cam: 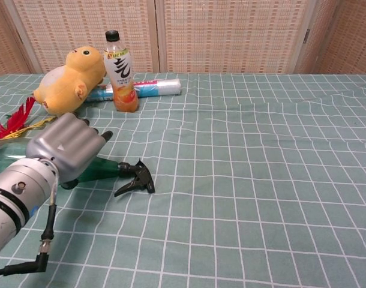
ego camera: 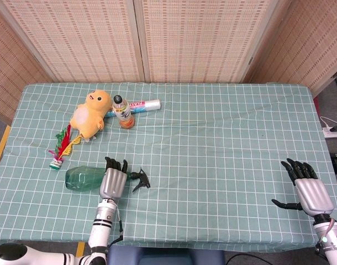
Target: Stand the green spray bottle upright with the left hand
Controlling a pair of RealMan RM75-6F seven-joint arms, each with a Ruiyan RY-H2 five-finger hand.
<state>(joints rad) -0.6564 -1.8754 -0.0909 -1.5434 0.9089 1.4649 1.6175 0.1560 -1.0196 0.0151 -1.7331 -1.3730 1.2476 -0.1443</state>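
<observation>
The green spray bottle (ego camera: 85,178) lies on its side near the desk's (ego camera: 224,143) front left edge, black trigger pointing right. The left robot hand (ego camera: 113,179) curls over its neck, though whether the fingers grip it I cannot tell. A loose hold so near the nozzle could let the heavier body slip or roll toward the shuttlecock (ego camera: 59,150). The right robot hand (ego camera: 306,187) rests wide, holding nothing. A checked green cloth covers the desk; woven screens (ego camera: 190,38) stand behind.

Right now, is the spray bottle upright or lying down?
Lying down. The spray bottle rests on its side on the table, trigger end rightward, under the left hand.
</observation>
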